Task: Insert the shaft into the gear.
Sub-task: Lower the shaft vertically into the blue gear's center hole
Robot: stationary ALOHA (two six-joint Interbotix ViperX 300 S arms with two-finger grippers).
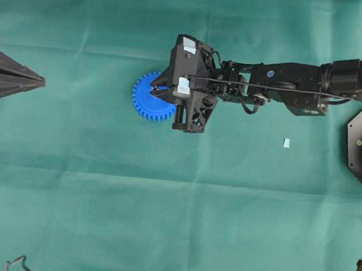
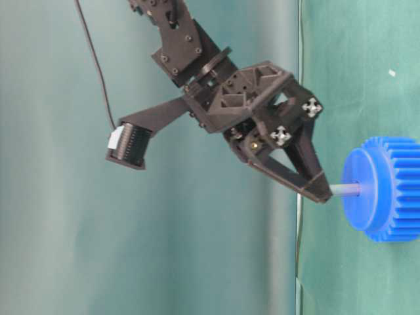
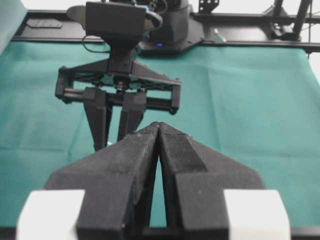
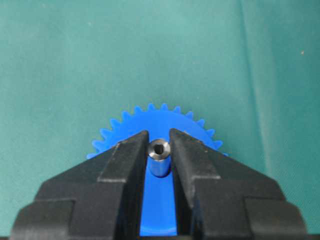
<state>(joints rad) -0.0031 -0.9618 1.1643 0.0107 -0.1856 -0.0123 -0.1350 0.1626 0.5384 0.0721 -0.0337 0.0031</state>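
Right end effector (image 4: 159,150) clamped on shaft (image 4: 159,159) over gear (image 4: 155,120) centre; left end effector (image 3: 159,131) closed, well apart

The right arm reaches across from the right side in the overhead view, its wrist tipped downward so the right gripper (image 2: 321,190) points at the desk. Its jaws are nearly closed, pinching the shaft (image 4: 159,158) between them. The left gripper (image 3: 159,129) sits at the far left, jaws pressed together.

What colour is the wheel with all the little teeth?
Bright blue. The gear shows best in the table-level view.
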